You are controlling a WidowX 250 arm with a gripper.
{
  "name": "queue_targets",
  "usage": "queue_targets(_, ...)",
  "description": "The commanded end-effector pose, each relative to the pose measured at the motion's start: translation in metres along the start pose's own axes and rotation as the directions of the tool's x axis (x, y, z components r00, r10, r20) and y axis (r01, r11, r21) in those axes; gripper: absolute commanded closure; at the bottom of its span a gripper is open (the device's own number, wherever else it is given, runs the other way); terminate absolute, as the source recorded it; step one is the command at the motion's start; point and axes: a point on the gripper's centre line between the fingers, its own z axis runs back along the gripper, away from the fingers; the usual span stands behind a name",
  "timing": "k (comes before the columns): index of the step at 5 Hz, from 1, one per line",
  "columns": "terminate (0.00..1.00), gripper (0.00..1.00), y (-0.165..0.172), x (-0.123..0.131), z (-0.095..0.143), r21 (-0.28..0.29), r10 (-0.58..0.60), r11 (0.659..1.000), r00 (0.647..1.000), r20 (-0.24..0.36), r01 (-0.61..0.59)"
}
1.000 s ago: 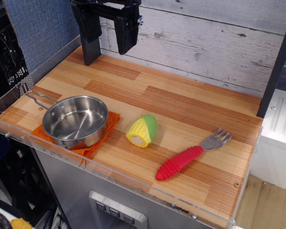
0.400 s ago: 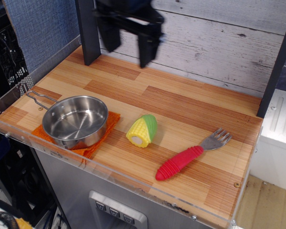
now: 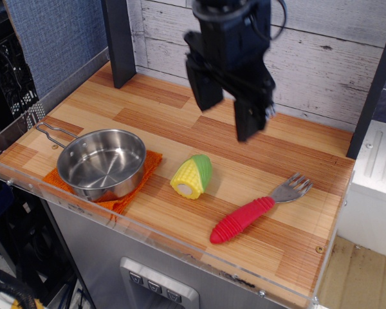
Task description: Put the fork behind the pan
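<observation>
Observation.image shows the hand (image 3: 228,114) released and empty, high above the counter (image 3: 257,151), because the fork (image 3: 258,210) lies flat near the front right edge, well apart from the pan (image 3: 101,163) on its orange cloth (image 3: 140,177)

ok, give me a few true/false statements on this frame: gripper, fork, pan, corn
1. The gripper is open and holds nothing. True.
2. The fork lies inside the pan. False: it lies on the wooden table, right of the corn; the pan is empty.
3. The pan sits on an orange cloth. True.
4. The corn is touching the fork. False: bare wood shows between them.
5. The fork's tines point toward the back wall side. True.
</observation>
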Motion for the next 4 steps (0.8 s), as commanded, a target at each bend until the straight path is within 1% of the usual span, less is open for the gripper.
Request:
queue_targets(1, 0.0, 0.0, -0.014, -0.019, -0.039, -0.075, -0.058, 0.996, 0.998, -0.009, 0.057)
queue_targets(2, 0.0, 0.0, -0.025, -0.026, -0.053, -0.073, -0.082, 0.994, 0.995, -0.049, 0.078)
queue_targets(4, 0.0, 0.0, -0.037, -0.042, -0.076, -0.017, -0.102, 0.995, 0.988, -0.12, 0.1)
